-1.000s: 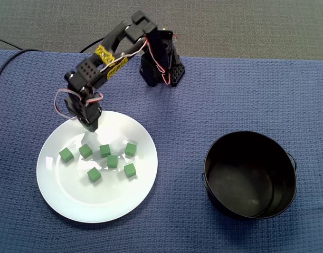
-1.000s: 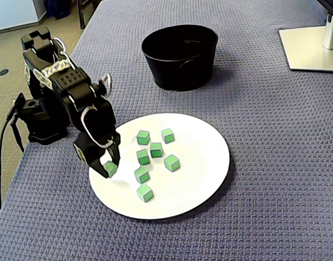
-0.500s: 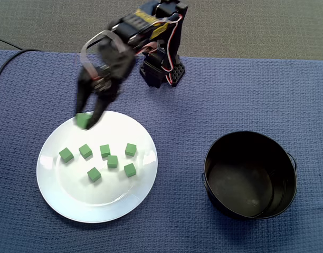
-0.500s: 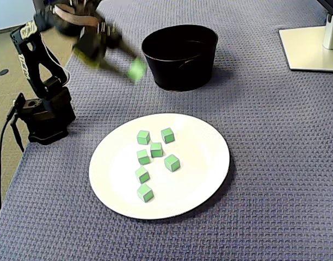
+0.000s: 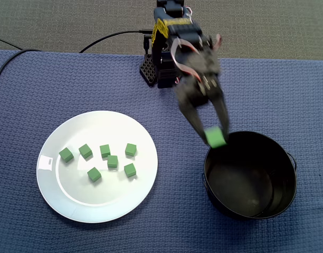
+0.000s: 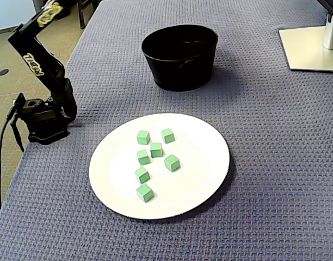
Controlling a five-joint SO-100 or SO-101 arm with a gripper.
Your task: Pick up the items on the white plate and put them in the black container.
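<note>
— What has the gripper (image 5: 215, 135) got?
— One green cube (image 5: 216, 139), pinched between its fingertips. The jaws stand only as wide as the cube, and motion blur softens the fingers.
— Where's the black container (image 5: 246, 184)?
— Just below and to the right of the gripper in the fixed view from above. The cube overlaps the container's upper-left rim there.
— And the white plate (image 5: 98, 203)?
— Well off to the left in that view, flat on the blue-clothed bench (image 5: 288, 95), with seven loose cubes (image 5: 112, 161) clustered on it.
— The other fixed view?
— It shows only the arm (image 6: 44, 103) rising out of frame; the gripper isn't visible.
</note>
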